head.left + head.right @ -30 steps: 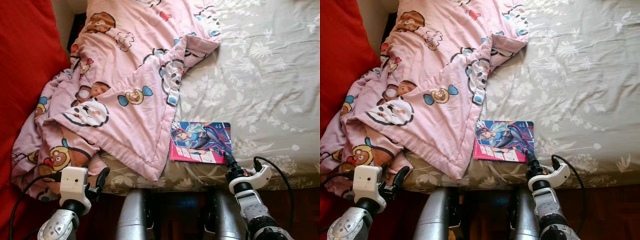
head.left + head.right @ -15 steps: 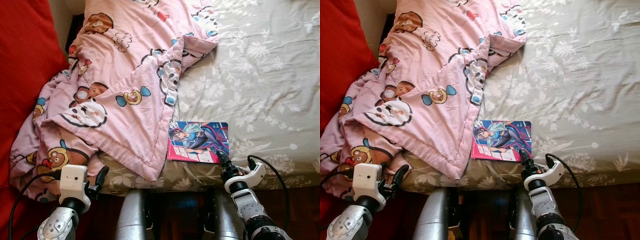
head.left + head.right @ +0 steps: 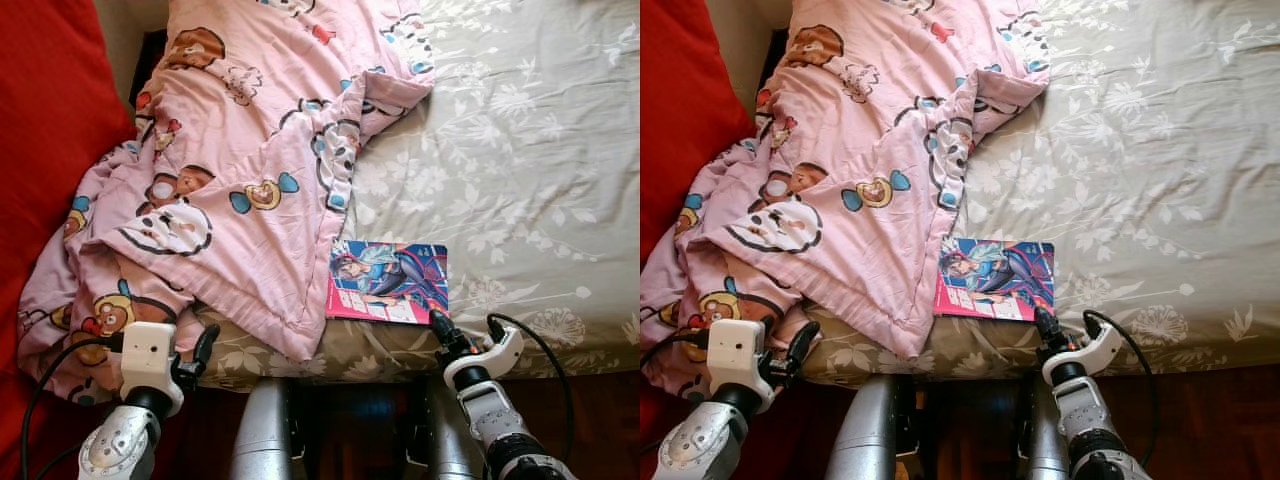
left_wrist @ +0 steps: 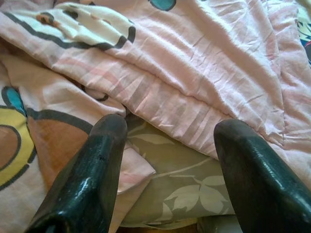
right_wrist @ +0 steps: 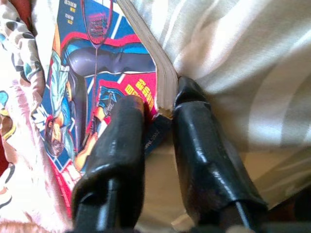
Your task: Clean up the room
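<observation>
Bed [image 3: 540, 150] covered with a grey-beige sheet, pale leaf-and-flower print, lightly creased. A thin, glossy comic book [image 3: 387, 283] lies flat near the bed's front edge, roughly mid-way along it; the cover is pink, blue and red with a drawn figure, and the pale page block shows along one side.

Right gripper [image 5: 158, 109] sits at the book's near corner at the front edge of the bed. Its two black rubbery fingers [image 5: 119, 141] are closed to a narrow gap, one on the cover and one against the page edge and sheet, pinching that corner.

A pink quilt [image 3: 250, 170], soft and heavily rumpled, printed with cartoon faces and sweets, is heaped over the bed's left side and spills over the front-left corner. Its hem lies just beside the book's left edge; contact cannot be judged.

Left gripper [image 4: 167, 145] hovers at the front-left corner of the bed, fingers spread wide and holding nothing, facing the quilt's folded hem and a patch of exposed sheet.

Red fabric surface [image 3: 50, 110] runs along the bed's left side.
</observation>
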Motion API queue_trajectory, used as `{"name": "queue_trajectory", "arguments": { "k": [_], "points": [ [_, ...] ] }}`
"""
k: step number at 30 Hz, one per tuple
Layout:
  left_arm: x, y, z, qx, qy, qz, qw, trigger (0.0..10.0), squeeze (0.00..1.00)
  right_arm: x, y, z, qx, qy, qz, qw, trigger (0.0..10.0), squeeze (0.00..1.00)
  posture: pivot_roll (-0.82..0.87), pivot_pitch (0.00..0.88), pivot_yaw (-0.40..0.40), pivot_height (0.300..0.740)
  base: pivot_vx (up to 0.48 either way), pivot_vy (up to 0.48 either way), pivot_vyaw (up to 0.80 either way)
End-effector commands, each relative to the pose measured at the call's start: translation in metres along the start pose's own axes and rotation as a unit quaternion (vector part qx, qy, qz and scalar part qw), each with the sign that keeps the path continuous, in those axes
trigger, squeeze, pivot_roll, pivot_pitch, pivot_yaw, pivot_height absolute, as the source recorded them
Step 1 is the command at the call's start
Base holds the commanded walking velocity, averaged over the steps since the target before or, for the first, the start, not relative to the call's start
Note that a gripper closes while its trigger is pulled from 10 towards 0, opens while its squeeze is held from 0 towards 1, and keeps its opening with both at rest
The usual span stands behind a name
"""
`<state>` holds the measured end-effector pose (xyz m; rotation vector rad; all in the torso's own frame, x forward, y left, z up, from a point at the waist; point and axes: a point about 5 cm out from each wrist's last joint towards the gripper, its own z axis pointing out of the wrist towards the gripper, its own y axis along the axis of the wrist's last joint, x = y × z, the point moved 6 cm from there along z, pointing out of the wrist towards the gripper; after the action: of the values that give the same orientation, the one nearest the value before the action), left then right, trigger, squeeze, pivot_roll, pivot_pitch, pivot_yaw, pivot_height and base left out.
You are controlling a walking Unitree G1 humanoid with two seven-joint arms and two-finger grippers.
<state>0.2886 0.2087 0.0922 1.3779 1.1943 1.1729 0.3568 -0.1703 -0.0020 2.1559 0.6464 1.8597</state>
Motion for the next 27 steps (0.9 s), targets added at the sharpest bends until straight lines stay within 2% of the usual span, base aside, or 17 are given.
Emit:
{"name": "queue_trajectory", "arguments": {
  "k": [1,4,12,15,16,17,18,20,21,23,25,27],
  "points": [
    [0.005,-0.01,-0.002,0.016,0.012,0.01,1.0,10.0,0.0,-0.004,-0.012,-0.002,0.004,-0.014,0.016,1.0,0.0,0.0,0.2,0.282,0.123,0.618,0.0,0.0,0.0],
    [0.005,-0.008,0.007,0.007,0.015,0.009,1.0,10.0,0.0,0.008,0.002,0.004,-0.031,0.006,0.011,0.999,0.0,0.0,0.18,0.253,0.11,0.618,0.0,0.0,0.0],
    [0.003,-0.005,0.023,-0.009,0.021,0.002,1.0,10.0,0.0,0.024,0.015,0.01,-0.063,0.032,-0.009,0.997,0.0,0.0,0.15,0.204,0.085,0.618,0.0,0.0,0.0],
    [0.001,-0.004,0.03,-0.016,0.024,-0.003,1.0,10.0,0.0,0.031,0.02,0.012,-0.076,0.035,-0.063,0.994,0.0,0.0,0.12,0.177,0.069,0.618,0.0,0.0,0.0],
    [0.0,-0.003,0.034,-0.021,0.026,-0.007,0.999,10.0,0.0,0.036,0.03,0.013,-0.101,0.03,-0.096,0.99,0.0,0.0,0.1,0.166,0.062,0.618,0.0,0.0,0.0],
    [0.0,-0.003,0.034,-0.021,0.026,-0.007,0.999,10.0,0.0,0.036,0.03,0.013,-0.101,0.03,-0.096,0.99,0.0,0.0,0.1,0.166,0.062,0.618,0.0,0.0,0.0],
    [0.0,-0.003,0.037,-0.025,0.031,-0.013,0.999,10.0,0.0,0.041,0.038,0.013,-0.119,0.018,-0.152,0.981,0.0,0.0,0.07,0.155,0.046,0.618,0.0,0.0,0.0],
    [0.001,-0.003,0.039,-0.027,0.037,-0.021,0.999,10.0,0.0,0.05,0.041,0.013,-0.125,0.02,-0.224,0.966,0.0,0.0,0.06,0.149,0.037,0.618,0.0,0.0,0.0],
    [0.002,-0.005,0.04,-0.028,0.046,-0.035,0.998,10.0,0.0,0.069,0.036,0.012,-0.118,0.056,-0.284,0.95,9.6,0.0,0.03,0.139,0.016,0.618,0.0,0.0,0.0],
    [0.002,-0.007,0.04,-0.028,0.053,-0.045,0.997,10.0,0.0,0.081,0.033,0.011,-0.115,0.077,-0.322,0.937,10.0,0.0,0.02,0.135,0.001,0.618,0.0,0.0,0.0],
    [0.001,-0.011,0.04,-0.026,0.057,-0.05,0.997,10.0,0.0,0.084,0.037,0.008,-0.123,0.078,-0.335,0.931,10.0,0.0,0.01,0.129,-0.012,0.618,0.0,0.0,0.0],
    [-0.001,-0.015,0.038,-0.025,0.063,-0.056,0.996,10.0,0.0,0.083,0.044,0.003,-0.132,0.069,-0.364,0.919,10.0,0.0,0.0,0.121,-0.03,0.618,0.0,0.0,0.0]
  ]
}}
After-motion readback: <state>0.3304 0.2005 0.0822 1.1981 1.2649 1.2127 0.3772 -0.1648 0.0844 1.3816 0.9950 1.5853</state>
